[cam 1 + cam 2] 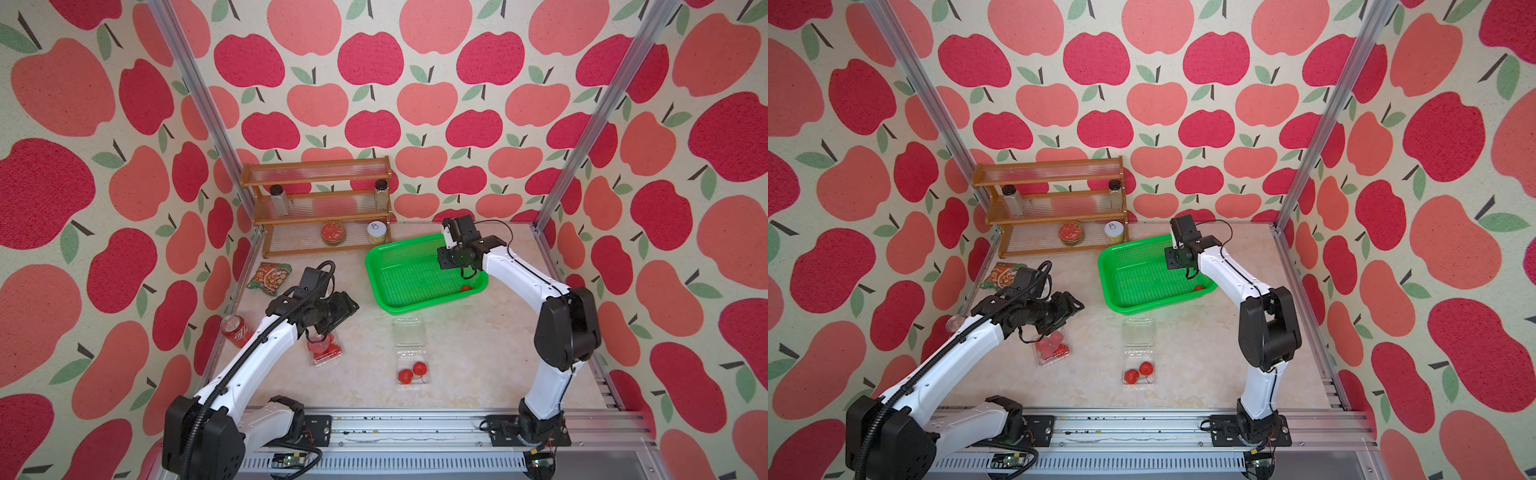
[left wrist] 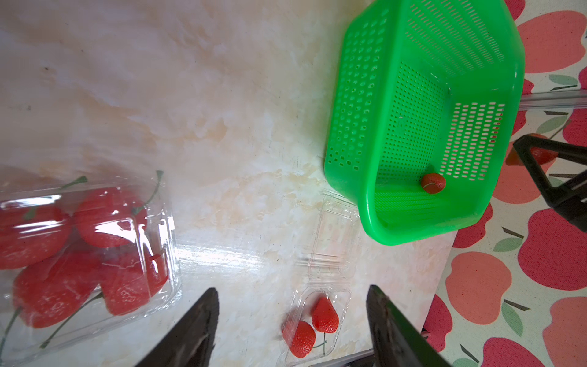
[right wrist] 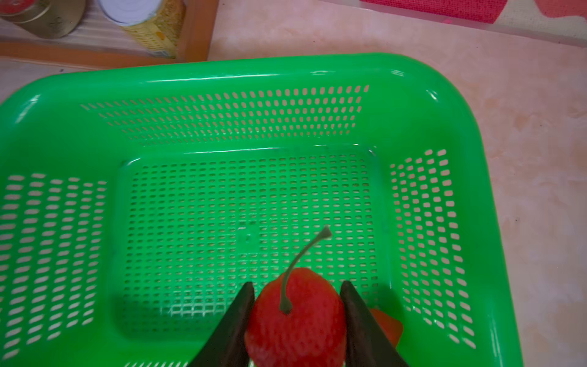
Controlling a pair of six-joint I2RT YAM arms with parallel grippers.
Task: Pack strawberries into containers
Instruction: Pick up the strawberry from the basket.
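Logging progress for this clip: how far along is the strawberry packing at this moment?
Done: the filled container looks shut over several berries, and the open container holds two strawberries. In hand: the right tool grips one strawberry over the green basket; the left tool is open and empty. Left: that berry, the last strawberry lying in the basket, then closing the open container.
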